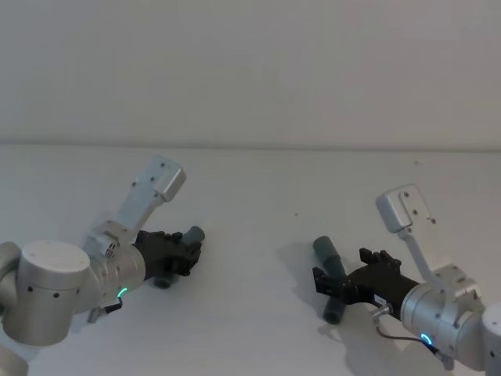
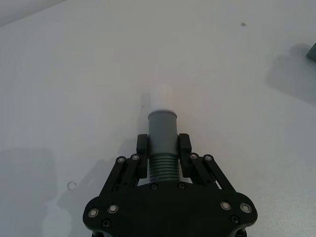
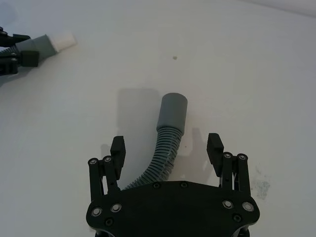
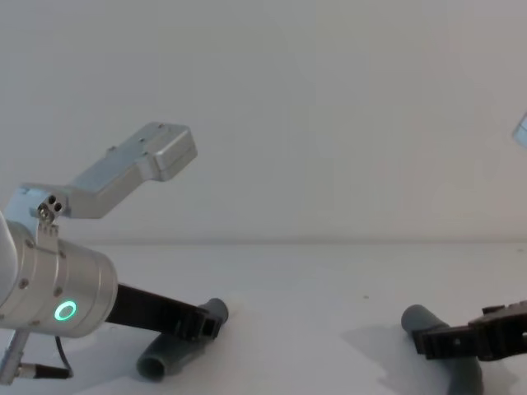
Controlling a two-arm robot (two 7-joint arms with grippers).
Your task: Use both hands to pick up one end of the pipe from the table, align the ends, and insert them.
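Two dark-grey ribbed pipe pieces lie apart on the white table (image 1: 250,188). My left gripper (image 1: 188,249) (image 2: 164,144) is shut on the left piece (image 4: 177,354) at the rear of its smooth cuff (image 2: 163,129), and a white spigot (image 2: 161,98) sticks out of that cuff toward the table's middle. The right piece (image 1: 329,254) rests on the table, its bend running back under my right gripper (image 1: 340,270). That gripper (image 3: 166,144) is open and low, one finger on each side of the ribbed body, with the plain cuff (image 3: 172,111) just ahead of the fingertips.
A wide stretch of bare table separates the two pieces. A small dark speck (image 1: 296,213) marks the surface between them. The pale wall (image 1: 250,70) rises behind the table's far edge. The left gripper and its piece (image 3: 42,45) also appear far off in the right wrist view.
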